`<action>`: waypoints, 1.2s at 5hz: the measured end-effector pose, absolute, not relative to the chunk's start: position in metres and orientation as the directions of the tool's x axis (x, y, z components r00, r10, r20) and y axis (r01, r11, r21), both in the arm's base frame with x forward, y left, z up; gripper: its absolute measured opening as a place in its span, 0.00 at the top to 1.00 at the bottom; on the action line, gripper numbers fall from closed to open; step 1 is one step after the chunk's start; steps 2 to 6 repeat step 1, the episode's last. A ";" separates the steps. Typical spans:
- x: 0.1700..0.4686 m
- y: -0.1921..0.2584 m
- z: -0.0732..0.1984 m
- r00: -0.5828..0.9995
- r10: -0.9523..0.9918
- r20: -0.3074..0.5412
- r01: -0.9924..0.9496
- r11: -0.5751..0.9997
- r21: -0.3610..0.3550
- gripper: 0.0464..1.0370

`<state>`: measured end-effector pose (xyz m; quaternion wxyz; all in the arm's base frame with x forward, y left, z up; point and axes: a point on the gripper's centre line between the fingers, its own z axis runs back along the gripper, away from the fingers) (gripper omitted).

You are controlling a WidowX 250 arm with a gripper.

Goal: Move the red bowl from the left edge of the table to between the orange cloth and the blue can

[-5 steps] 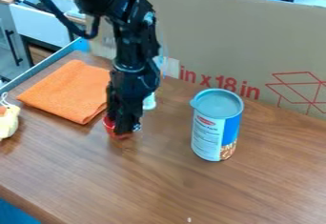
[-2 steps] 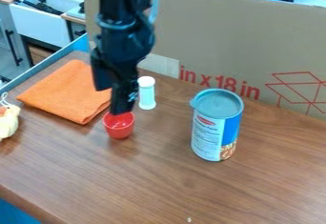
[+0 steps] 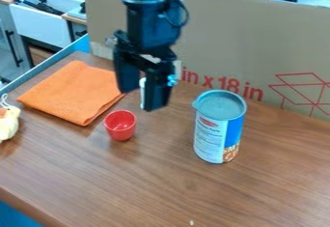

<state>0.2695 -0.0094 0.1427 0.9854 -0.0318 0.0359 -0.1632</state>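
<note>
The black gripper (image 3: 140, 100) hangs over the back part of the table, above and behind a small red cup (image 3: 120, 125), its two fingers spread with nothing between them. The cup stands upright and apart from the gripper. Partly hidden behind the fingers is a white-capped bottle (image 3: 142, 93). To the right stands a tall can (image 3: 219, 127) with a grey lid and a blue and white label. A folded orange cloth (image 3: 71, 92) lies to the left of the gripper.
A pale yellowish object (image 3: 7, 123) with a white string sits at the left edge. Behind the brown wooden table (image 3: 161, 182) rises a cardboard panel (image 3: 258, 47) with red print. A white sink (image 3: 45, 25) is at the far upper left.
The gripper has risen from the red cup and moved right and back, its fingers now visibly apart. The cup stays standing on the table.
</note>
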 end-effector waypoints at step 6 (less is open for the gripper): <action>0.268 -0.033 0.139 0.947 -0.310 -0.082 0.307 0.951 -0.047 0.03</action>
